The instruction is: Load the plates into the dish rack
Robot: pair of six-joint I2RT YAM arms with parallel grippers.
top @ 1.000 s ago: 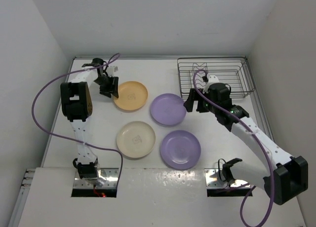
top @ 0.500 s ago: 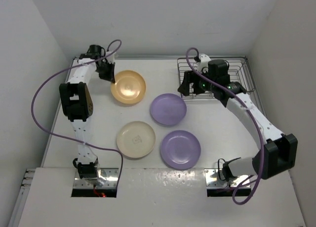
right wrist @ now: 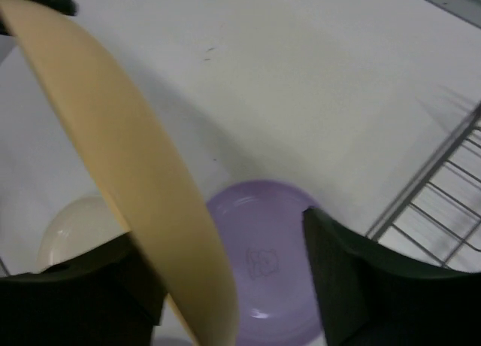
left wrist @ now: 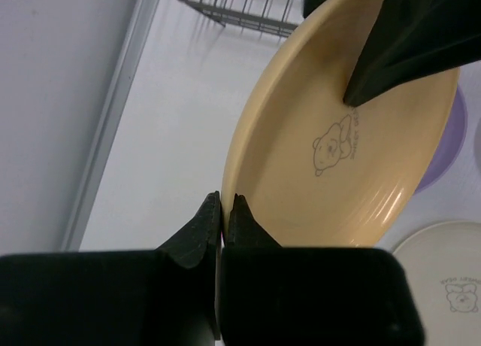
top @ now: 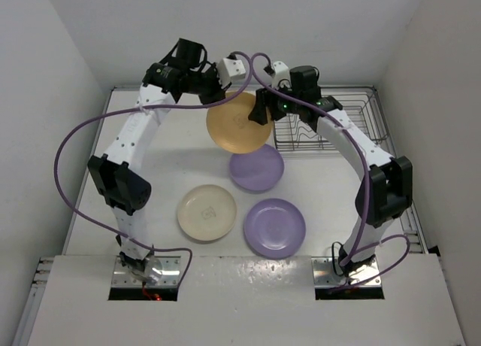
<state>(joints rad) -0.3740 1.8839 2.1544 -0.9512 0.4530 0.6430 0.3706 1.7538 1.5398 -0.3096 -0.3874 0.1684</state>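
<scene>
Upper centre: left gripper (left wrist: 223,204) pinches the yellow plate (top: 239,124) by its rim; seat your spread right gripper (top: 261,111) squarely across the opposite rim before closing.

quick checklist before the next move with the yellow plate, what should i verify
1. Left gripper shut on the yellow plate at its rim: ok.
2. Yellow plate lifted off the table and tilted: ok.
3. Right gripper open, with the plate's edge between its fingers: ok.
4. Right gripper gripping the plate: not ok, its jaws stand apart.
5. Dish rack slots free: cannot tell, it looks empty but the right arm hides part.
6. Cream plate, far lavender plate and near lavender plate lying flat on the table: ok.
</scene>
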